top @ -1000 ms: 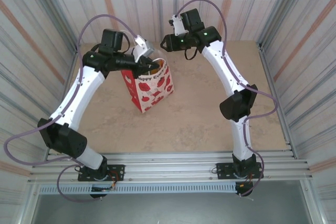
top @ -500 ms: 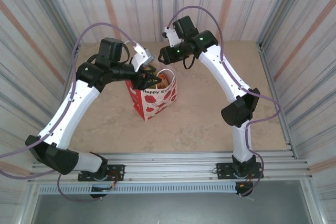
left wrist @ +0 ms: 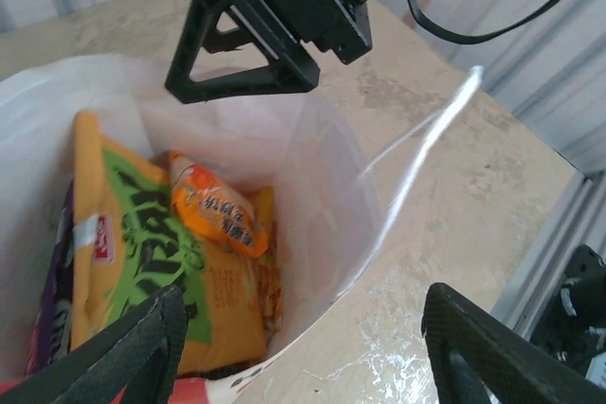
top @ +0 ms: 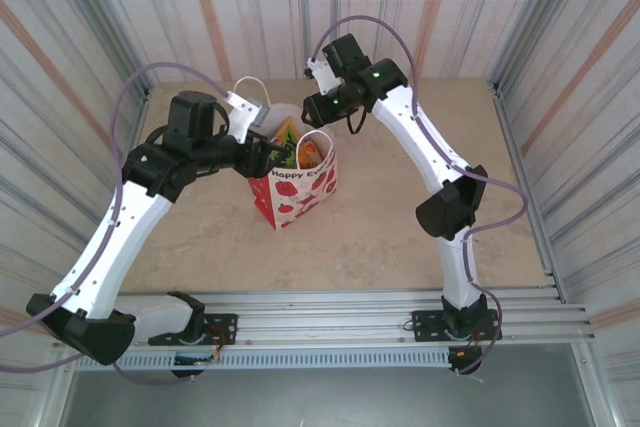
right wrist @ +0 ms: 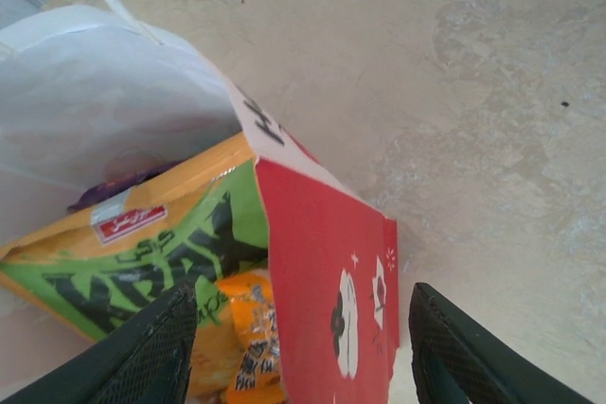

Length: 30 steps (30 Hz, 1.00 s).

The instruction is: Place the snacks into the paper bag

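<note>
The white paper bag (top: 300, 192) with red tomato prints stands upright at mid-table, mouth open. Inside lie snacks: a big orange packet with a green label (left wrist: 142, 262), a small orange bar (left wrist: 218, 215) on top of it, and a purple packet (left wrist: 52, 281) against the left wall. My left gripper (top: 268, 152) is open above the bag's left rim, its fingers (left wrist: 133, 357) wide apart and holding nothing. My right gripper (top: 318, 119) is open over the far rim, straddling the bag's red side (right wrist: 322, 290) without touching it. The orange packet (right wrist: 142, 253) shows below it.
Bare beige table (top: 400, 217) lies right and in front of the bag. Striped fabric walls (top: 560, 67) close in three sides. An aluminium rail (top: 330, 307) with both arm bases runs along the near edge. White loop handles (top: 248, 87) stick up at the bag's back and front.
My left gripper went from shut to open over the bag and drew back to the left. The small orange bar now lies inside. The right gripper shifted slightly toward the near edge.
</note>
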Available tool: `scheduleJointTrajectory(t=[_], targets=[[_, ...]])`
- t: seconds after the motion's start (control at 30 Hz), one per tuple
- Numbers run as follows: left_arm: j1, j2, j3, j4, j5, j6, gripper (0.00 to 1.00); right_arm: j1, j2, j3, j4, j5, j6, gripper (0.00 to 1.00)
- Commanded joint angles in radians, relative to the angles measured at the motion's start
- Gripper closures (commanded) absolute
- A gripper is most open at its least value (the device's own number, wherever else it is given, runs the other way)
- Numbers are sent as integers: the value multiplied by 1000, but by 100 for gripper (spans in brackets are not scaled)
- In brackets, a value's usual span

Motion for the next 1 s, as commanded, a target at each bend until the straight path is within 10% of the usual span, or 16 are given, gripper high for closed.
scheduleJointTrajectory(t=[0.0,0.43,0.97], targets=[[22,-35,-17,-4,-118,-109,30,12,66,53,-24,-18,-32,41],[60,-61,-69,-48,-229,-225,30,-4,34,64,-23,160,120,95],[60,90,-44,-2,-170,-235,31,-116,-372,-509,130,360,440,100]])
